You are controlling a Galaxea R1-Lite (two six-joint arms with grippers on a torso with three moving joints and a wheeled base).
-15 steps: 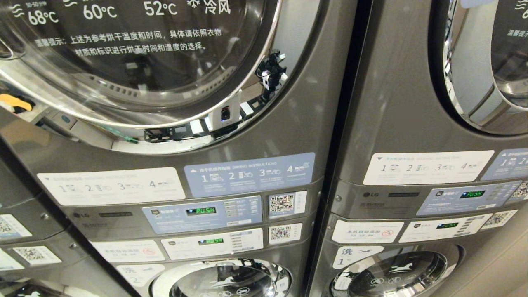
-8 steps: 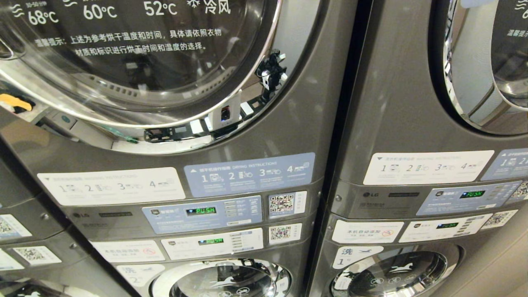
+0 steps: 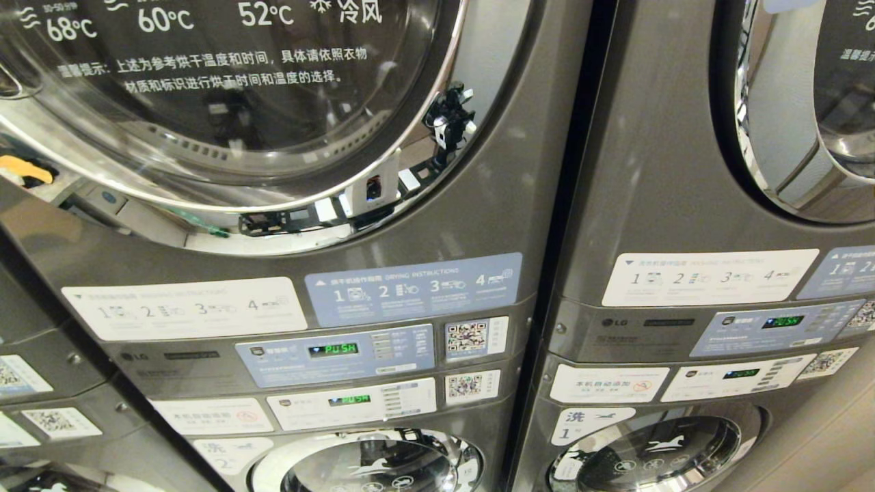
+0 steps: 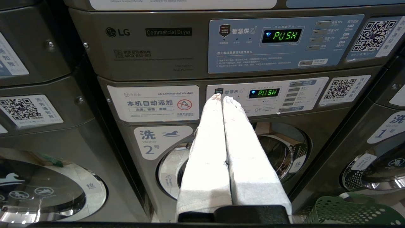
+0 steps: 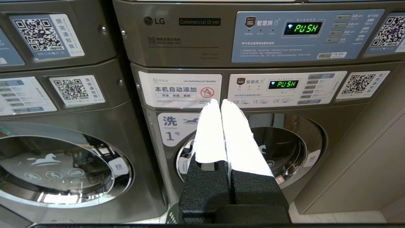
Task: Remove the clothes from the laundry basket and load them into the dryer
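Two grey washer-dryer stacks fill the head view. The left stack's dryer (image 3: 478, 205) has a round glass door (image 3: 225, 102) that looks shut. My left gripper (image 4: 220, 97) is shut and empty, its white-wrapped fingers (image 4: 208, 148) pointing at washer 2's panel. My right gripper (image 5: 218, 102) is also shut and empty, pointing at washer 1. A corner of the green laundry basket (image 4: 354, 210) shows low on the floor between the two washers, and a sliver of the basket (image 5: 172, 218) lies under my right gripper. The clothes are out of view. Neither arm shows in the head view.
The right stack's dryer door (image 3: 806, 109) is partly in view. Control panels (image 3: 335, 355) read PUSH in green. Below are washer 2's door (image 4: 278, 152) and washer 1's door (image 5: 284, 148). A third stack (image 3: 41, 383) stands at the left, a beige wall (image 5: 373, 164) at the right.
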